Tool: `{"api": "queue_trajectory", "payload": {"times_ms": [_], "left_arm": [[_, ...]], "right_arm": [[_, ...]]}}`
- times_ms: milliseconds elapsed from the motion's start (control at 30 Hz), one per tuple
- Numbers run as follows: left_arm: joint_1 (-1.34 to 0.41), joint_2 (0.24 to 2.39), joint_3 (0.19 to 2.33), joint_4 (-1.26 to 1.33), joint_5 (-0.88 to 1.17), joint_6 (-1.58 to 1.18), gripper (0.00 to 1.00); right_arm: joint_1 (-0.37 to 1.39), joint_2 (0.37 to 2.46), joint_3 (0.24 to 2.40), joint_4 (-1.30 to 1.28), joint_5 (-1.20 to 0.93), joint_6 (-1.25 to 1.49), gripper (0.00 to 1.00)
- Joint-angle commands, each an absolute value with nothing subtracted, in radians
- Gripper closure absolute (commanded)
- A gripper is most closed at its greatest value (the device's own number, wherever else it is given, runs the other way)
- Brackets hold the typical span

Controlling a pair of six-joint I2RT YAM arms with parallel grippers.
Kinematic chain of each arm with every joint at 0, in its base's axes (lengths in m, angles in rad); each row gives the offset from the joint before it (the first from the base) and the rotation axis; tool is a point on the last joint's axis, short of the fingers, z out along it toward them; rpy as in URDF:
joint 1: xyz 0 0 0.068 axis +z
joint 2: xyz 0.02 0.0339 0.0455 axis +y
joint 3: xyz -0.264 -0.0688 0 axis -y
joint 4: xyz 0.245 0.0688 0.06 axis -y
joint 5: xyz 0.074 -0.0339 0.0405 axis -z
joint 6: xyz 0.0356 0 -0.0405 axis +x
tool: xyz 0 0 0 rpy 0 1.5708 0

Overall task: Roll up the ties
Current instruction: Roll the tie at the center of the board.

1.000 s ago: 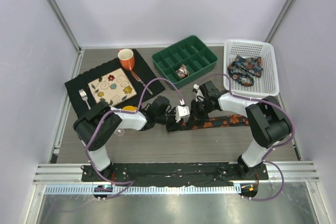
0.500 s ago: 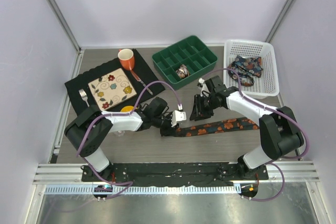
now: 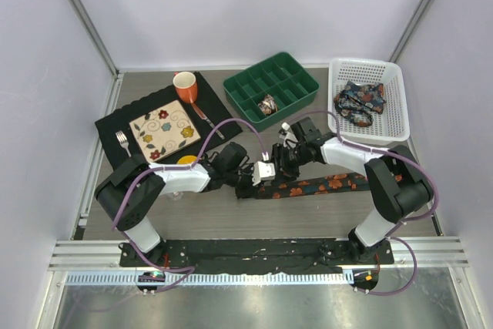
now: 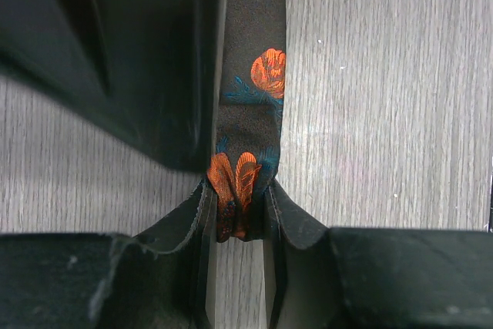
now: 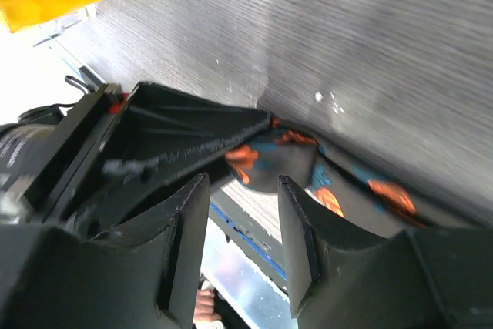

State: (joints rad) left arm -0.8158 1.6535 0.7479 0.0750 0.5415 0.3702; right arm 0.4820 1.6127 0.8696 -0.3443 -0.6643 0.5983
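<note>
One dark tie [image 3: 323, 185] with orange flowers lies stretched across the table in front of the arms. My left gripper [image 3: 256, 182] is shut on its folded left end. In the left wrist view the tie [image 4: 254, 98] runs straight away from the left gripper [image 4: 237, 202], and the bunched fabric is pinched between the two pads. My right gripper [image 3: 283, 164] hovers right at that same end, open. In its own view the right gripper [image 5: 245, 190] frames the tie end [image 5: 277, 161] without closing on it. Another rolled tie [image 3: 268, 104] sits in the green organiser [image 3: 296, 75].
A white basket [image 3: 393, 86] at the back right holds a bundle of ties [image 3: 360, 102]. At the left a black placemat [image 3: 115, 132] carries a floral plate [image 3: 163, 130], an orange mug [image 3: 185, 86], a fork and a knife. A yellow object [image 3: 189, 160] lies beside the left arm.
My right gripper has opened its jaws, swung out to the right and come back close to the left gripper. The left gripper has kept its hold on the tie end.
</note>
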Motion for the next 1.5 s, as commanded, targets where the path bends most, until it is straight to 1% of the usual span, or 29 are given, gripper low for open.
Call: {"api": "queue_trajectory", "payload": {"times_ms": [0, 233, 300, 533, 700, 733, 767, 833, 867, 900, 1033, 1133, 1167, 1233, 1267, 1333, 1467], "left_arm": [[-0.816, 1.66, 0.749, 0.015, 0.471, 0.388, 0.9], [-0.819, 1.664, 0.747, 0.012, 0.456, 0.39, 0.91], [-0.819, 1.664, 0.744, 0.009, 0.448, 0.393, 0.9], [-0.821, 1.663, 0.742, 0.012, 0.439, 0.388, 0.91], [-0.825, 1.667, 0.744, 0.012, 0.436, 0.388, 0.9], [-0.825, 1.669, 0.744, 0.012, 0.434, 0.39, 0.91], [-0.824, 1.67, 0.745, 0.012, 0.436, 0.388, 0.91], [-0.825, 1.669, 0.746, 0.011, 0.436, 0.387, 0.91], [-0.825, 1.666, 0.744, 0.011, 0.436, 0.387, 0.9], [-0.825, 1.667, 0.744, 0.009, 0.44, 0.384, 0.9], [-0.824, 1.655, 0.736, 0.008, 0.452, 0.379, 0.83], [-0.822, 1.654, 0.733, 0.012, 0.46, 0.376, 0.72], [-0.821, 1.655, 0.735, 0.014, 0.466, 0.376, 0.65], [-0.818, 1.655, 0.739, 0.024, 0.475, 0.367, 0.6], [-0.813, 1.655, 0.741, 0.029, 0.482, 0.362, 0.54], [-0.81, 1.654, 0.741, 0.046, 0.5, 0.356, 0.48], [-0.799, 1.635, 0.721, 0.1, 0.537, 0.334, 0.41]], "right_arm": [[0.523, 1.673, 0.925, -0.296, -0.68, 0.643, 0.53], [0.564, 1.726, 0.934, -0.287, -0.669, 0.64, 0.56], [0.565, 1.72, 0.931, -0.294, -0.66, 0.64, 0.59], [0.565, 1.655, 0.933, -0.359, -0.64, 0.623, 0.59], [0.565, 1.698, 0.922, -0.33, -0.643, 0.624, 0.6], [0.565, 1.706, 0.917, -0.315, -0.64, 0.624, 0.62], [0.565, 1.718, 0.913, -0.311, -0.638, 0.615, 0.7], [0.561, 1.729, 0.907, -0.311, -0.632, 0.607, 0.77], [0.557, 1.73, 0.901, -0.311, -0.627, 0.603, 0.84], [0.554, 1.73, 0.887, -0.308, -0.624, 0.595, 0.99], [0.515, 1.715, 0.856, -0.324, -0.612, 0.572, 0.99], [0.491, 1.713, 0.833, -0.33, -0.603, 0.548, 0.99], [0.486, 1.715, 0.821, -0.328, -0.598, 0.543, 0.99], [0.477, 1.72, 0.807, -0.333, -0.583, 0.525, 0.99], [0.474, 1.72, 0.801, -0.331, -0.575, 0.52, 0.99], [0.471, 1.72, 0.785, -0.333, -0.568, 0.511, 0.99], [0.46, 1.709, 0.761, -0.345, -0.532, 0.489, 0.99]]}}
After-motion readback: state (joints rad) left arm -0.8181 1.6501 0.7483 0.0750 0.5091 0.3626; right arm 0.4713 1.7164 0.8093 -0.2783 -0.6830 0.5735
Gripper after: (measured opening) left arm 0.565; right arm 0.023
